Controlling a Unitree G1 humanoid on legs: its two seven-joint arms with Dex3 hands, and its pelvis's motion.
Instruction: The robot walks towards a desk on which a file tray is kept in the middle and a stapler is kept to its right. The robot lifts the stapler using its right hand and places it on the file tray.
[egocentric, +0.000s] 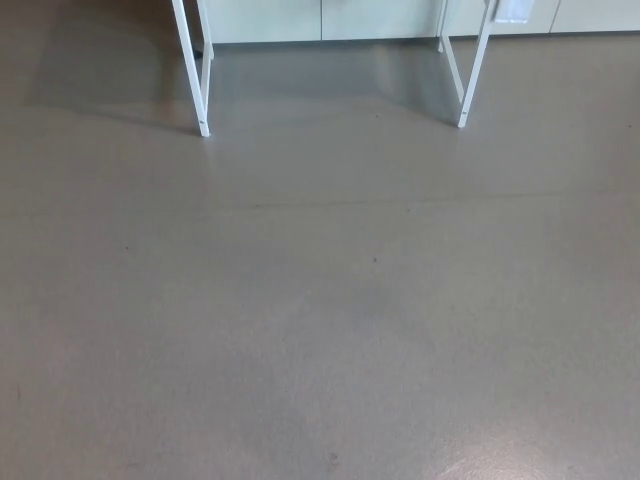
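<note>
While neither hand shows in the head view, I cannot tell whether the right hand or the left hand is released or clenched; both lie outside the frame. Bare grey floor (320, 330) fills nearly everything, with the white legs (203, 100) of the surface at the far end and pale cabinet fronts (300, 18) behind them. The top of the surface is cut off above the frame, and the stapler and file tray with it. Where the stapler lies relative to the right hand cannot be told; by the task it should be ahead, beyond those legs. A stapler is probably stiff, compact and fairly heavy, and its hinged top is apt to give. A hold across the sides at mid-body seems soundest.
</note>
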